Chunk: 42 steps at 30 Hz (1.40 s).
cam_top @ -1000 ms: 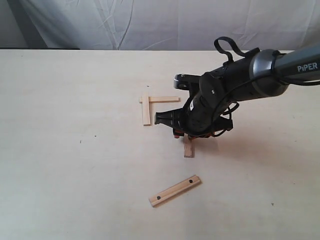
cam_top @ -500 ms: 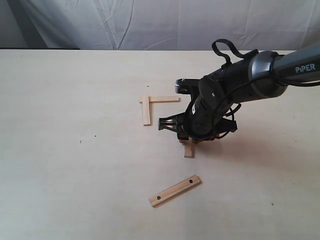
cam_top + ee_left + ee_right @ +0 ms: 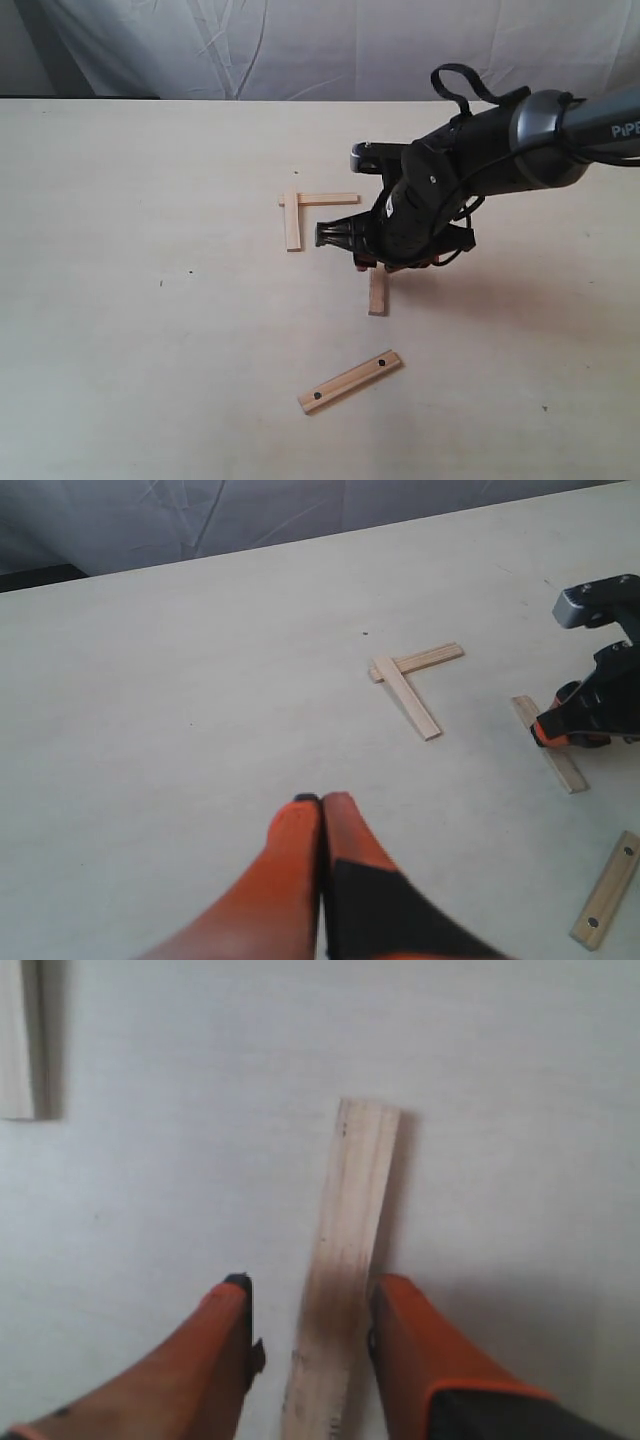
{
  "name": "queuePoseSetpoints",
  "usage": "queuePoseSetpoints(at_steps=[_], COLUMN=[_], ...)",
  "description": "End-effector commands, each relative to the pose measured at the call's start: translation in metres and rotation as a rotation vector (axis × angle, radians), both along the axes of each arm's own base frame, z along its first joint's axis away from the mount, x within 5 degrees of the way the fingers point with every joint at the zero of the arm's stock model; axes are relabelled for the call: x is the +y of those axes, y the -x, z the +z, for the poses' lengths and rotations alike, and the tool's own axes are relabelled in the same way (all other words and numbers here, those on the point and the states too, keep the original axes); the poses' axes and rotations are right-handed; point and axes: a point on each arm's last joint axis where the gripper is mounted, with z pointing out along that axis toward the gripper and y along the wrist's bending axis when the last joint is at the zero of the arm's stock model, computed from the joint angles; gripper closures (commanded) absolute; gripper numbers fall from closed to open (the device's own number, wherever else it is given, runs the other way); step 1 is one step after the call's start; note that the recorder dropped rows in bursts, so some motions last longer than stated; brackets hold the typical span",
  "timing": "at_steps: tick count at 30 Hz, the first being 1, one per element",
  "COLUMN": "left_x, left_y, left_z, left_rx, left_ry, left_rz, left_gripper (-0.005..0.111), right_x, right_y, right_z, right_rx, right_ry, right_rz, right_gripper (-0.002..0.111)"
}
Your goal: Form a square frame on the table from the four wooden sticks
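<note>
Two wooden sticks form an L on the table [image 3: 150,330]: one [image 3: 325,199] lies crosswise and the other [image 3: 292,222] runs toward me. A third stick [image 3: 377,292] lies flat under my right gripper [image 3: 372,264]. In the right wrist view this stick [image 3: 350,1250] sits between the open orange fingers of the right gripper [image 3: 310,1295]; one finger touches its edge and the other stands apart. A fourth stick [image 3: 350,382] with two dark dots lies nearer the front. My left gripper [image 3: 322,800] is shut on nothing, hovering well away from the sticks.
A grey cloth backdrop [image 3: 300,45] hangs behind the table's far edge. The right arm's dark body [image 3: 470,170] reaches in from the right above the third stick. The L's stick end [image 3: 18,1040] shows at the edge of the right wrist view.
The right gripper has shifted slightly toward the far side, so more of the third stick shows below it. The sticks have stayed in place.
</note>
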Motion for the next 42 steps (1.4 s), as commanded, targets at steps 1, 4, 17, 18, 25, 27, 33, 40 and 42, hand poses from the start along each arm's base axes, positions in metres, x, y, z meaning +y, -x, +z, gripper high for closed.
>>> queuePoseSetpoints(at_steps=[1,4,17,18,25,27,33,40,42], left_x=[-0.001,-0.001,-0.001,-0.001,-0.001,-0.001,0.0,0.0,0.0], left_y=[0.002,0.002,0.002,0.002,0.002,0.002,0.002,0.002,0.002], left_z=[-0.001,-0.001,-0.001,-0.001,-0.001,-0.001,-0.001,-0.001,-0.001], left_rx=[-0.002,-0.002,0.0,0.0,0.0,0.0,0.0,0.001,0.001], left_ry=[0.014,0.014,0.014,0.014,0.014,0.012,0.01,0.006,0.006], left_rz=[0.003,0.003,0.002,0.002,0.002,0.003,0.003,0.003,0.003], left_gripper=[0.107,0.107,0.107,0.107,0.107,0.107,0.107,0.107,0.107], right_x=[0.0,0.001,0.001,0.002,0.001,0.0,-0.001,-0.002,-0.002], right_y=[-0.002,-0.002,-0.003,-0.003,-0.002,0.0,0.001,0.0,0.0], right_z=[0.014,0.006,-0.011,-0.012,-0.02,-0.031,-0.035,-0.03,-0.025], right_rx=[-0.043,-0.025,-0.002,0.007,0.03,0.072,0.086,0.076,0.065], right_ry=[-0.04,-0.037,-0.021,-0.027,-0.011,0.019,0.029,0.039,0.031], right_rz=[-0.011,-0.018,-0.018,-0.028,-0.029,-0.03,-0.03,-0.022,-0.022], right_gripper=[0.069,0.069,0.069,0.069,0.069,0.069,0.069,0.108,0.108])
